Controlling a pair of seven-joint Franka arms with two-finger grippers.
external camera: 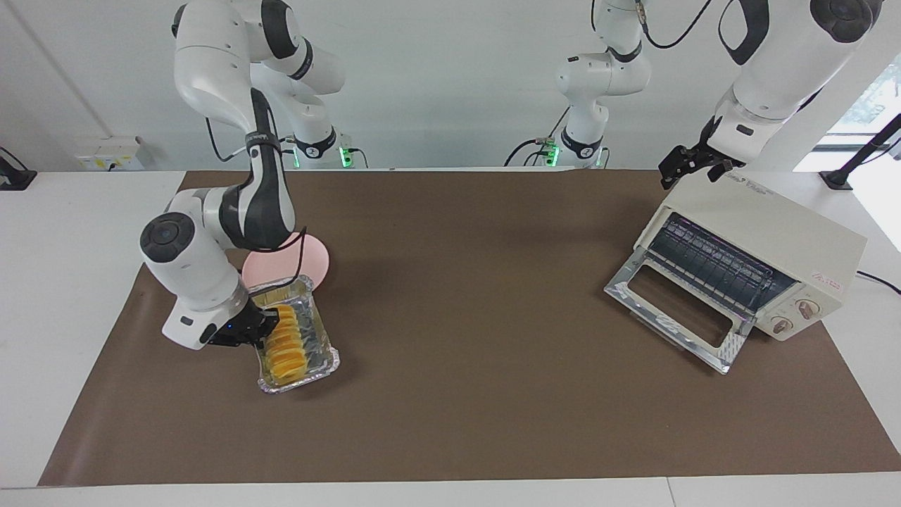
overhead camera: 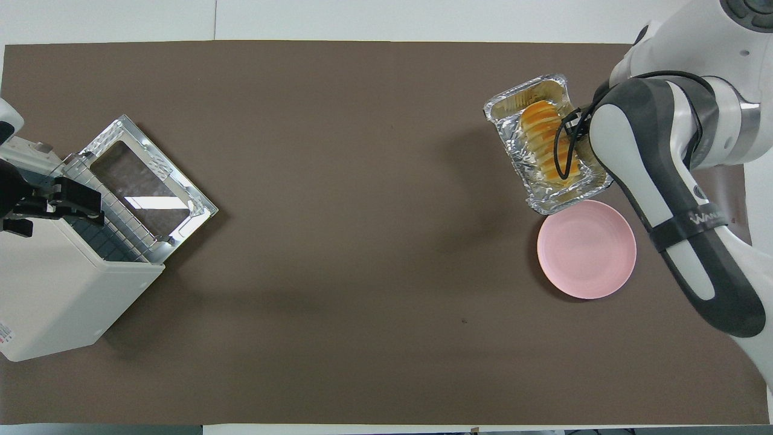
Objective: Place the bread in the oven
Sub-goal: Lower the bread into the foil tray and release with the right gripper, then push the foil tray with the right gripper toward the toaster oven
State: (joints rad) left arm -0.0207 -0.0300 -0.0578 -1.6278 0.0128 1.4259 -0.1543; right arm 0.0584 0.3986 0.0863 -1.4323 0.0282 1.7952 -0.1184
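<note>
Carrying the bread (external camera: pixel 285 346) — right gripper (external camera: pixel 262 328) closed on the foil tray's rim, up off the table.

Fingers meet on the thin foil, ridged yellow-orange slices inside, pink plate (external camera: pixel 310 262) just beside the tray. Judged light, soft, crushable; the slices may part, so a hold on the tray's rim seems safest. The oven (external camera: pixel 767 243) stands well apart, door dropped open. Left gripper (external camera: pixel 693 163) waits over the oven's top — jaws wide, empty.

bread (external camera: pixel 284 345) in foil tray (external camera: pixel 320 366), plate (external camera: pixel 313 260) just beside tray nearer the robots, oven (external camera: pixel 774 243) at left arm's end
</note>
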